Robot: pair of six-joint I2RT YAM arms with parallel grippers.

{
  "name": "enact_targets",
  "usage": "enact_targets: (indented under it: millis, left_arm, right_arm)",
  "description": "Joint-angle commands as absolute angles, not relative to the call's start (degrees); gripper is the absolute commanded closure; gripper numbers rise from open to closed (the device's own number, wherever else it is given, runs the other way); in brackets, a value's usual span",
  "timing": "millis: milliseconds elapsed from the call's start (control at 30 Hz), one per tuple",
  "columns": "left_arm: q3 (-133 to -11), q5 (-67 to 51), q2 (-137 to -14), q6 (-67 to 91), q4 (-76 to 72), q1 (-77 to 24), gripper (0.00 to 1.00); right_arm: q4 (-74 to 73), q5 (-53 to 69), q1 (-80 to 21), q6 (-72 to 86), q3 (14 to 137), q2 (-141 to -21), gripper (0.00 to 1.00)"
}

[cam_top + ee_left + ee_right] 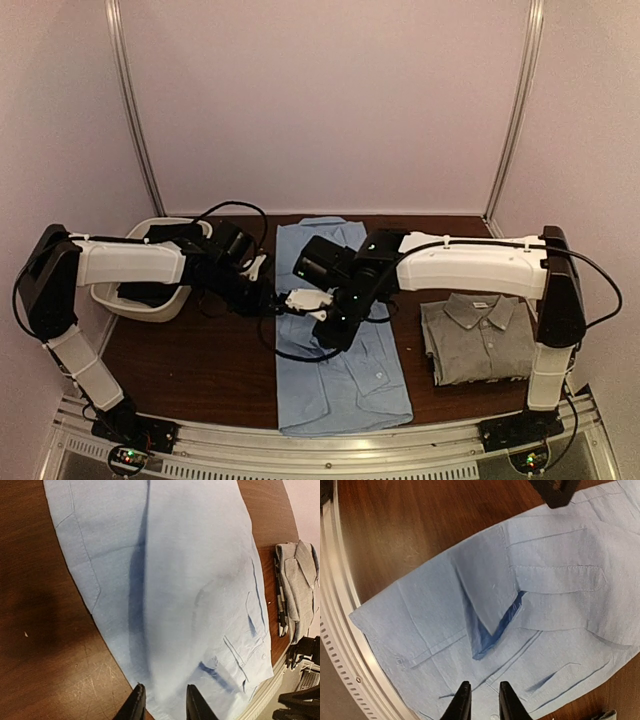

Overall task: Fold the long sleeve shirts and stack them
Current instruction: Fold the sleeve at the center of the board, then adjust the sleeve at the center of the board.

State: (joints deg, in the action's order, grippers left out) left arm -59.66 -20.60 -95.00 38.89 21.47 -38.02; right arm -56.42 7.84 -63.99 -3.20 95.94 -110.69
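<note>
Your left gripper (165,703) hangs over the left edge of the light blue shirt (190,580). Its fingers are a little apart, with nothing pinched between them. Your right gripper (481,701) hovers just beside it over the middle of the same shirt. Its fingers are parted by only a narrow gap, and it is empty too.

The light blue shirt lies as a long strip down the middle of the worktop (200,370), with its sleeves folded in over the body. One folded flap sits slightly raised, with a dark shadow under it. The shirt's near hem reaches the metal rail (330,442) along the near edge of the worktop.

The grey shirt (478,338) lies folded to the right, collar towards the far side. A strip of bare wood separates it from the blue one, and it sits close to your right arm's upright link.

At the far left a pale tub (150,310) sits under your left arm. Something dark (145,293) lies in it, but you cannot tell what.

You have bare wood at the near left, between the tub and the blue shirt. Pale walls (330,100) close in on the far, left and right sides. Black cables (235,208) loop around both wrists.
</note>
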Motion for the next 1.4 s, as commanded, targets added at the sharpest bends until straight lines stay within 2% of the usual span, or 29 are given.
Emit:
enact_targets:
  millis: [0, 200, 267, 567, 867, 933, 1033, 1100, 1233, 1367]
  left_arm:
    - [-58.83, -21.79, -94.56, 37.54, 21.12, -37.62, 0.71]
    - [-57.18, -24.23, -95.33, 37.42, 19.37, -37.62, 0.68]
    - [-56.35, -24.28, -95.26, 37.27, 19.4, -37.7, 0.66]
    - [-47.67, -21.98, -92.13, 38.29, 19.33, -39.23, 0.6]
    - [-43.99, -22.56, -91.43, 41.71, 16.51, -42.47, 0.61]
    - [-44.34, -22.48, -91.56, 42.16, 16.5, -43.26, 0.63]
    - [-44.6, -22.48, -91.66, 42.74, 16.51, -44.04, 0.67]
    - [-44.75, -22.79, -91.89, 42.86, 16.48, -44.39, 0.72]
    - [-45.84, -23.34, -91.72, 43.15, 17.21, -45.1, 0.87]
    - [-47.89, -24.25, -91.53, 42.9, 18.71, -45.84, 0.96]
  right_arm:
    - [-49.82, 10.28, -66.09, -0.14, 92.64, -108.28, 0.76]
    - [-39.15, 8.22, -64.06, 7.45, 82.05, -99.8, 0.49]
    - [-35.29, 9.69, -62.6, 11.03, 77.39, -97.38, 0.44]
    - [-18.09, 13.72, -58.29, 24.21, 60.44, -89.62, 0.42]
    - [-12.02, 14.45, -53.67, 28.25, 53.04, -85.43, 0.4]
    - [-11.9, 14.41, -53.51, 28.43, 52.68, -85.48, 0.39]
    - [-11.38, 14.26, -53.27, 28.75, 51.94, -85.35, 0.3]
    - [-10.76, 14.28, -53.26, 28.95, 51.41, -85.22, 0.3]
    - [-9.55, 14.32, -53.09, 29.3, 50.42, -84.9, 0.3]
    - [-9.01, 14.19, -53.09, 29.36, 49.86, -84.84, 0.31]
